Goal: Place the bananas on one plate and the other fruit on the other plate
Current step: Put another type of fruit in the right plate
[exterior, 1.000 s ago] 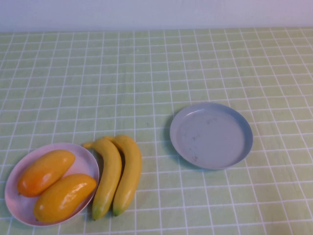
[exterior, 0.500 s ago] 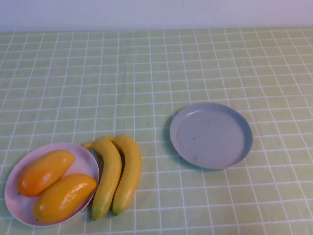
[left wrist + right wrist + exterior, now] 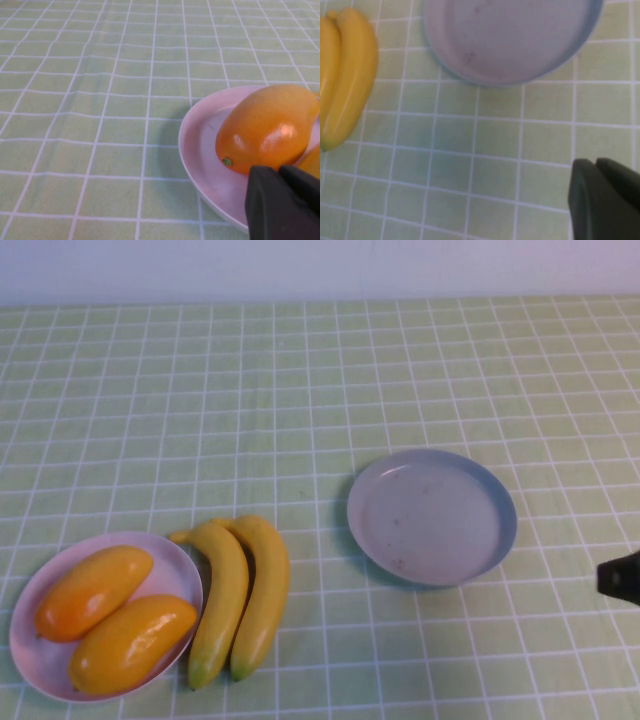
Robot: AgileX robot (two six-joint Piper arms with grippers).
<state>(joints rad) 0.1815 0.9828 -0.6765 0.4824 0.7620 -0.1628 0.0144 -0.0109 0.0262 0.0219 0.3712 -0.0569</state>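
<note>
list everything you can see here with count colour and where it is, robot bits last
bananas: two, yellow with greenish tips, side by side on the cloth, just right of the pink plate
mangoes: two, yellow-orange, lying on the pink plate
pink plate: one, pale pink-lilac, near left of the table
grey-blue plate: one, grey-blue, nothing on it, right of centre
tablecloth: one, light green with white grid, covers the table
left gripper: one, black, by the pink plate's rim near a mango, seen only in the left wrist view
right gripper: one, black, at the right edge, right of the grey-blue plate
</note>
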